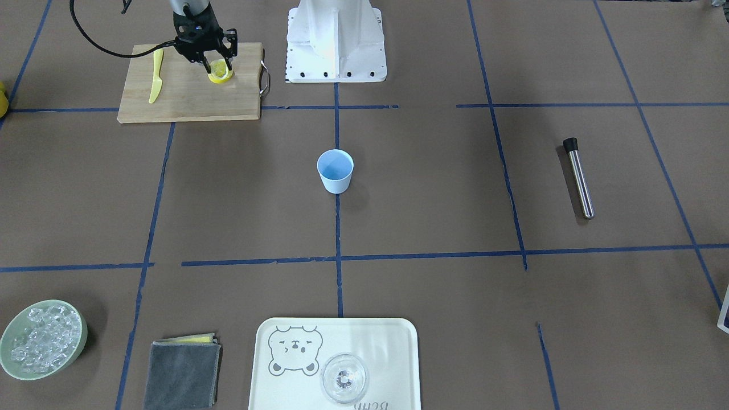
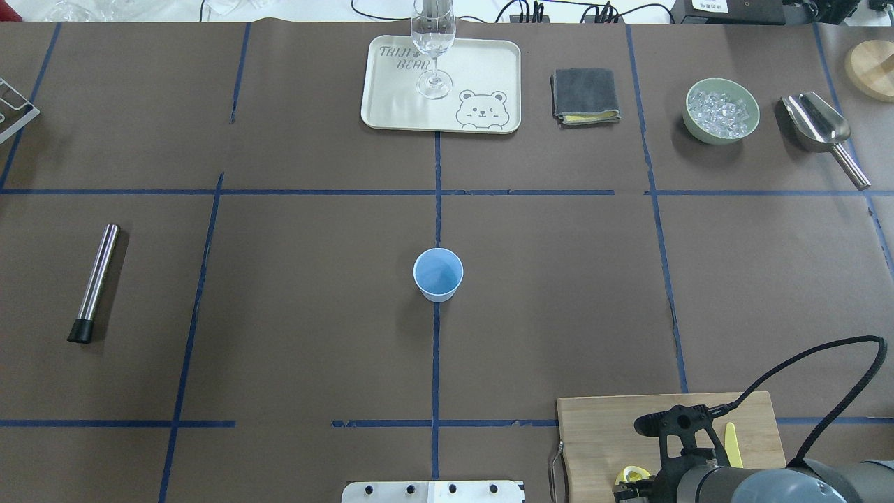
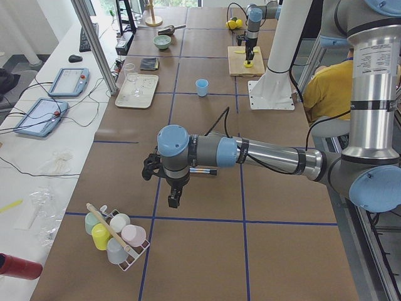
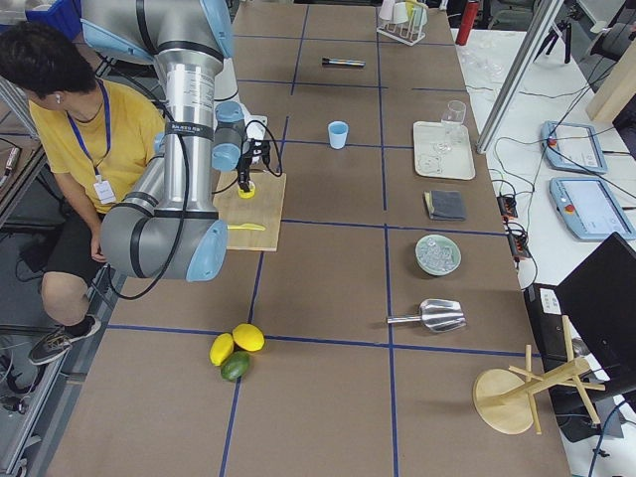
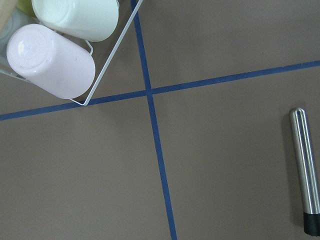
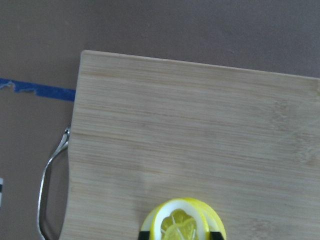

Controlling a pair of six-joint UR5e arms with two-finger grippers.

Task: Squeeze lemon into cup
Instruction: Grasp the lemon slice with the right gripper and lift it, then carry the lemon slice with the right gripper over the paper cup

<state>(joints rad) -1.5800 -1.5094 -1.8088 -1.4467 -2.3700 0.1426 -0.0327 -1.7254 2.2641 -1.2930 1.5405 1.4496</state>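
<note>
The lemon (image 1: 220,74) is a yellow slice lying on a second like slice on the wooden cutting board (image 1: 188,97), at the robot's near right. My right gripper (image 1: 219,67) points down over it. In the right wrist view its two black fingertips (image 6: 146,234) press the rind of the lemon (image 6: 181,225) on both sides. The light-blue cup (image 1: 335,170) stands upright and empty at the table's middle, also in the overhead view (image 2: 438,274), far from the gripper. My left gripper (image 3: 172,200) hangs over bare table near a steel tube; it is empty, but I cannot tell whether it is open or closed.
A yellow plastic knife (image 1: 155,77) lies on the board beside the gripper. A steel tube (image 1: 579,179), a tray (image 1: 285,393) with a clear glass (image 1: 344,378), a grey cloth (image 1: 182,373) and a bowl of ice (image 1: 7,353) lie farther off. A cup rack (image 3: 116,235) is near the left arm.
</note>
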